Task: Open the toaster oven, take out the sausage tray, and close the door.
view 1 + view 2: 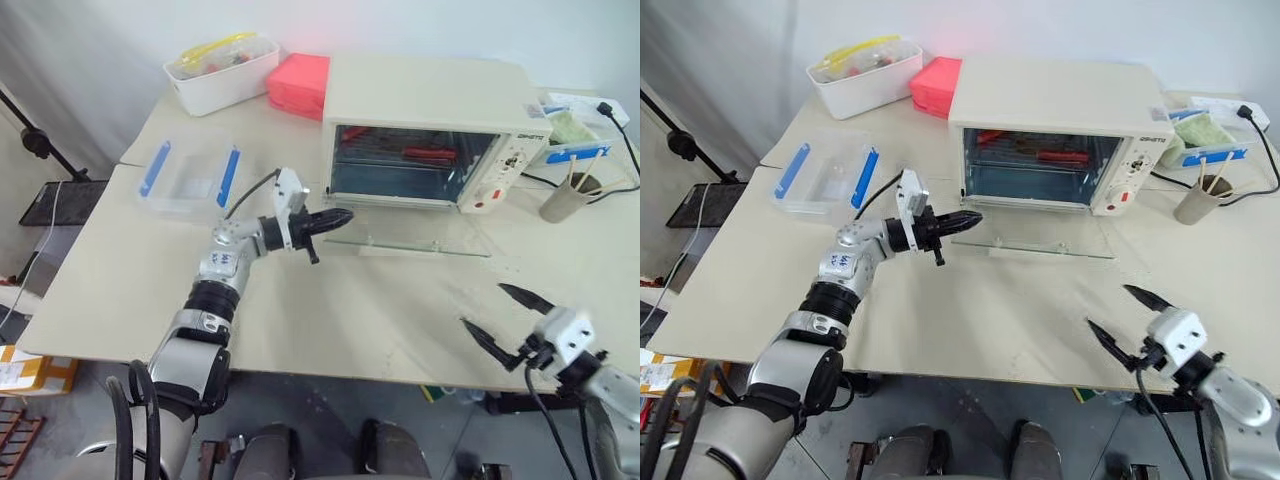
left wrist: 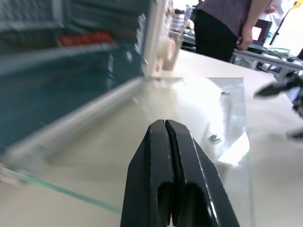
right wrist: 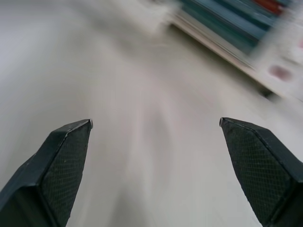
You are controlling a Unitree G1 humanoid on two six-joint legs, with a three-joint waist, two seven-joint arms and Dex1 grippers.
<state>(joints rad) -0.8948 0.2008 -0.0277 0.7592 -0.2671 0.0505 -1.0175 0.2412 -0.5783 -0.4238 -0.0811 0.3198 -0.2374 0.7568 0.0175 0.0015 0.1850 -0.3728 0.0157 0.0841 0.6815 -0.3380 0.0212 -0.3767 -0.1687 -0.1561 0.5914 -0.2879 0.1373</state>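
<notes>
Oven open, tray not yet out.

The door (image 1: 420, 243) lies folded flat on the worktop (image 1: 330, 310) in front of the oven (image 1: 430, 135), leaving the cavity clear; the tray (image 1: 415, 157) with its red sausages sits inside on the rack. The left end effector (image 1: 335, 217) hovers by the door's left edge, level and aimed along the oven's front, fingers pressed together on nothing, likely having just lowered the door. The right end effector (image 1: 505, 318) hangs spread wide and empty near the worktop's front edge, well apart from the oven, on its way in towards it.
</notes>
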